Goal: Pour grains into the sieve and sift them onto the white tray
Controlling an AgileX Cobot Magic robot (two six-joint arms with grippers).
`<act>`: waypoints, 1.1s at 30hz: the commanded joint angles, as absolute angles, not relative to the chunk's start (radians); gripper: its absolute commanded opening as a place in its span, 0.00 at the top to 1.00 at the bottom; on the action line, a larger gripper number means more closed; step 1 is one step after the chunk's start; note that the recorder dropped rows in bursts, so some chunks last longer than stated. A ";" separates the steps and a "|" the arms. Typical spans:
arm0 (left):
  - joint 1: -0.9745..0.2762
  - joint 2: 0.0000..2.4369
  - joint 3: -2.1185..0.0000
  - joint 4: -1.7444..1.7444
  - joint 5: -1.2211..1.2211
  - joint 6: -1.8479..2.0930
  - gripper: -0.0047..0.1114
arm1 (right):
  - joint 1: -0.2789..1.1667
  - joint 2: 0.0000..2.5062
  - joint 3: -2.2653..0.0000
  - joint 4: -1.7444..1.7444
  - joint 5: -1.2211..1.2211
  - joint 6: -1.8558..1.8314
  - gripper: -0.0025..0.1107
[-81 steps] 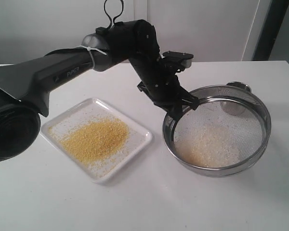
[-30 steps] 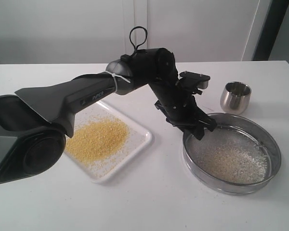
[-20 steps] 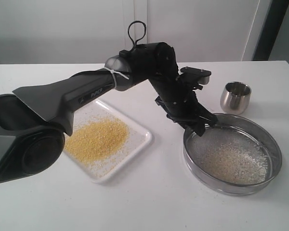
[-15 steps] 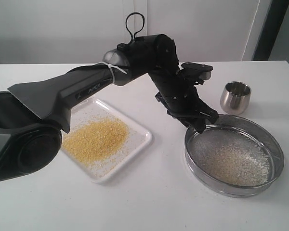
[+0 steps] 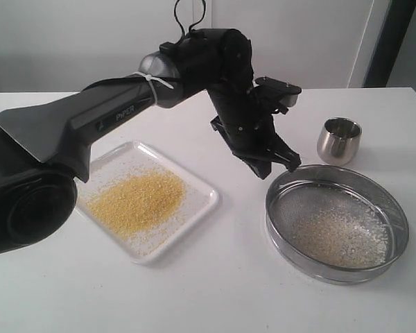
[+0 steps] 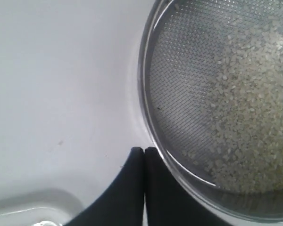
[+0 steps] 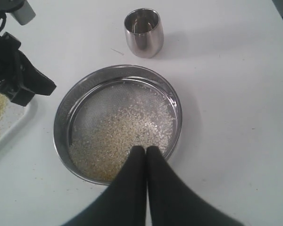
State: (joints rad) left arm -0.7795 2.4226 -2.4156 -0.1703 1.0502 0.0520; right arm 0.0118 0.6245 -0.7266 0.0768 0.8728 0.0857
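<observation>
The left gripper (image 6: pixel 144 151) is held pinched together, empty, just beside the sieve (image 5: pixel 333 272) at centre right; the right gripper (image 7: pixel 146 151) is likewise closed.

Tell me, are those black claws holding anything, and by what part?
Nothing is held. The left gripper is shut and empty, just beside the rim of the sieve; the right gripper is shut and empty too.

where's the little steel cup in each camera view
Exterior view: steel cup stands upright behind the sieve, at the right.
Left wrist view: not in it; only part of the sieve shows.
Right wrist view: upright beyond the sieve, apart from it.
Shared landmark: the sieve.
</observation>
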 commanded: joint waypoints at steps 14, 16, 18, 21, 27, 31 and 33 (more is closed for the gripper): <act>-0.666 2.358 -2.422 -0.148 1.221 0.000 0.96 | 0.010 0.620 -0.723 0.077 0.866 0.086 0.98; -0.644 2.349 -2.422 -0.146 1.221 -0.005 0.96 | 0.010 0.620 -0.723 0.077 0.866 0.086 0.98; -0.621 2.341 -2.422 -0.146 1.221 -0.013 0.96 | 0.010 0.620 -0.723 0.077 0.866 0.086 0.98; -0.581 2.326 -2.422 -0.146 1.221 -0.023 0.96 | 0.010 0.620 -0.723 0.077 0.866 0.086 0.98; -0.510 2.288 -2.422 -0.146 1.221 -0.051 0.96 | 0.010 0.620 -0.723 0.077 0.866 0.086 0.98; -0.478 2.267 -2.420 -0.139 1.221 -0.053 0.96 | 0.010 0.620 -0.723 0.077 0.866 0.086 0.98; -0.461 2.259 -2.419 -0.139 1.221 -0.053 0.96 | 0.010 0.620 -0.723 0.077 0.866 0.086 0.98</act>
